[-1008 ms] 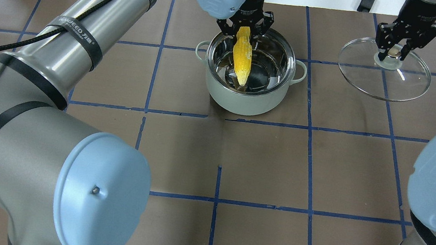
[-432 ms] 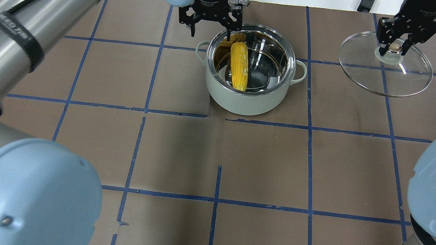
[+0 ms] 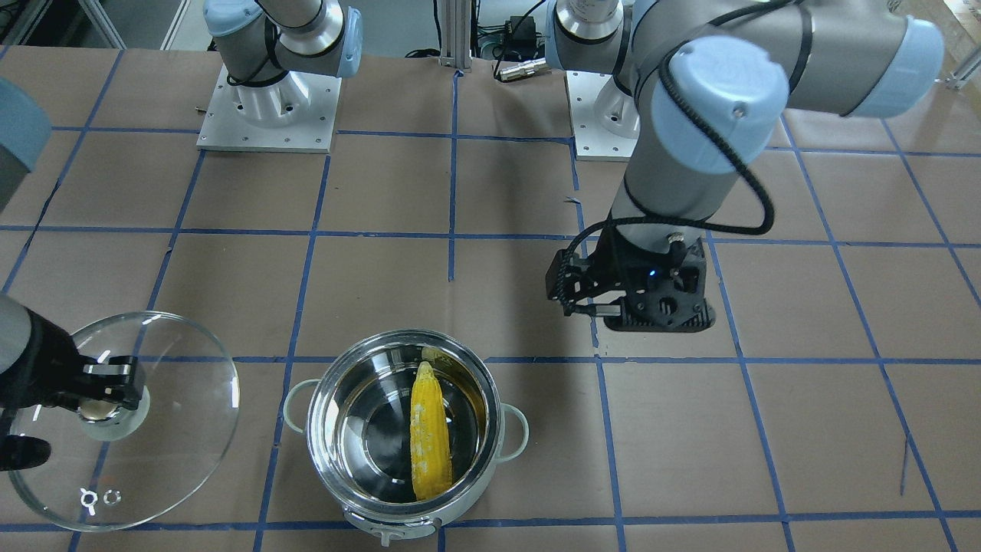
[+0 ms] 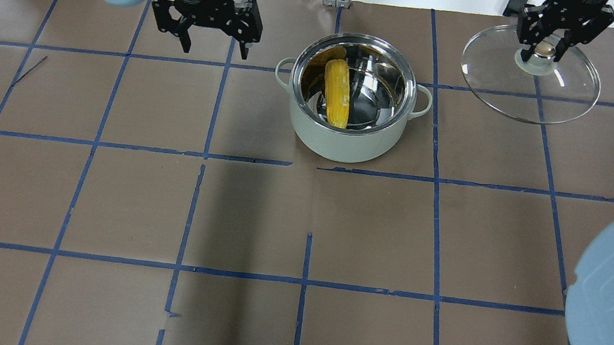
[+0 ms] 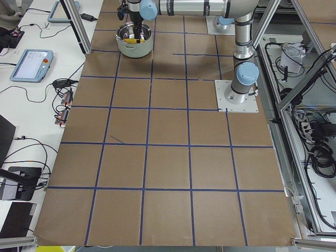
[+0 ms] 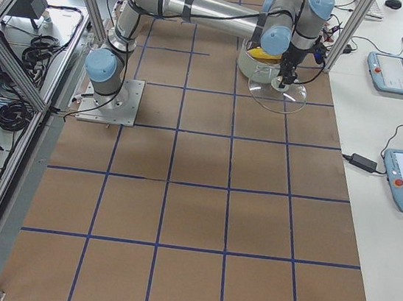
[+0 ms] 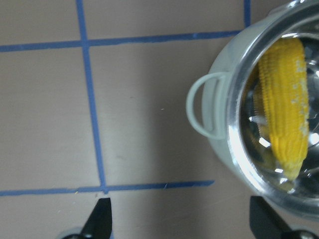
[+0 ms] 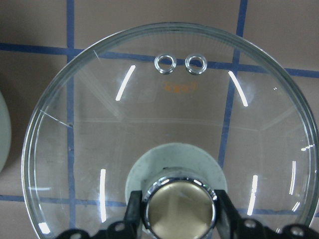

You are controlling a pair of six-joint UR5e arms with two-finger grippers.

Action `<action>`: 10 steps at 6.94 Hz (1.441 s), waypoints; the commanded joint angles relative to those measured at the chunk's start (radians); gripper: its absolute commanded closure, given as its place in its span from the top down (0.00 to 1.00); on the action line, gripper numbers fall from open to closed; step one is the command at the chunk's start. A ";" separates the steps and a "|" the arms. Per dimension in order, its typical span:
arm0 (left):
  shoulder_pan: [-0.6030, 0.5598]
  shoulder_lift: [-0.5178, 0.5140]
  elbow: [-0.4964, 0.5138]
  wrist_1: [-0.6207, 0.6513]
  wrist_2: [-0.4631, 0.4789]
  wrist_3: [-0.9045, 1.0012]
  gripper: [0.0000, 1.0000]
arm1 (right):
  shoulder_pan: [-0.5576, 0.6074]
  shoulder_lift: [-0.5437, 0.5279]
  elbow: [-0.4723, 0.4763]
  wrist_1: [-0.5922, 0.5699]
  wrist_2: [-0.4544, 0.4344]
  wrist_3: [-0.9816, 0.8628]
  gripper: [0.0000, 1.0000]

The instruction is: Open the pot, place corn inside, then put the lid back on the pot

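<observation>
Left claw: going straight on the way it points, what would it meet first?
Most likely the brown table. The left claw points down just beside the pot, whose loop handle looks off to one side, though depth is uncertain.

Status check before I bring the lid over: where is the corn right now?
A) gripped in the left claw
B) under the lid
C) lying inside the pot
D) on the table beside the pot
C: the corn lies inside the pot; the left claw hangs open and empty beside it, and the right claw holds the lid off to the side.
</observation>
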 commanded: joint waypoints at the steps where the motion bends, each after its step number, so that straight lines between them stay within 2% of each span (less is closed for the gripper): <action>1: 0.037 0.102 -0.035 -0.101 0.009 0.030 1.00 | 0.157 -0.025 -0.002 -0.009 0.017 0.234 0.27; 2: 0.048 0.112 -0.027 -0.098 0.006 0.105 1.00 | 0.231 -0.002 0.000 -0.043 0.017 0.331 0.27; 3: 0.057 0.135 -0.035 -0.103 -0.005 0.113 1.00 | 0.292 0.039 -0.005 -0.119 0.014 0.413 0.27; 4: 0.057 0.136 -0.036 -0.104 -0.003 0.110 1.00 | 0.332 0.058 -0.002 -0.138 0.016 0.514 0.27; 8: 0.064 0.136 -0.046 -0.120 0.002 0.115 1.00 | 0.372 0.087 0.000 -0.181 0.017 0.575 0.25; 10: 0.074 0.138 -0.046 -0.121 0.002 0.118 1.00 | 0.374 0.109 0.000 -0.207 0.060 0.590 0.25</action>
